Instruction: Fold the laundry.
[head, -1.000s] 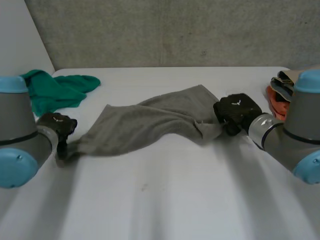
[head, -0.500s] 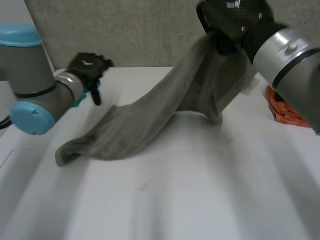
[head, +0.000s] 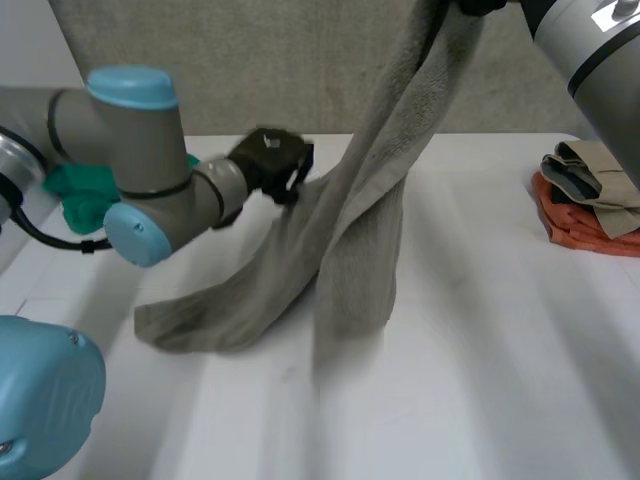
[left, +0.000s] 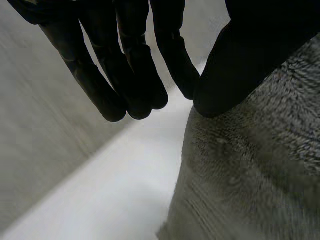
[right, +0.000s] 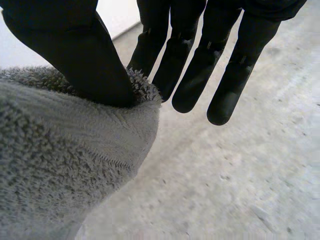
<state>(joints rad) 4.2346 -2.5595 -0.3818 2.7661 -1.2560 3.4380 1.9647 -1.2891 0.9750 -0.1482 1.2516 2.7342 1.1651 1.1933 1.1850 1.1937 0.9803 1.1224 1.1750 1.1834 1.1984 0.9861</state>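
Observation:
A grey towel (head: 360, 250) hangs in a long drape from my right hand (head: 485, 5), which is raised high above the table's back. Its lower end trails on the white table (head: 480, 400) toward the left. In the right wrist view the right hand (right: 65, 45) pinches a corner of the towel (right: 60, 160) between thumb and fingers. My left hand (head: 272, 158) is at the towel's left edge, about halfway up. In the left wrist view the left hand (left: 125, 50) has thumb and fingers closed together, with the thumb on the edge of the towel (left: 250, 175).
A green cloth (head: 75, 190) lies at the table's back left, partly behind the left arm. At the right edge sits a pile of folded orange and beige laundry (head: 590, 200). A grey wall stands right behind the table.
My right hand has lifted its towel corner from table level to high above the table. My left hand let go of the low left corner, rose toward the middle, and closed on the towel's edge.

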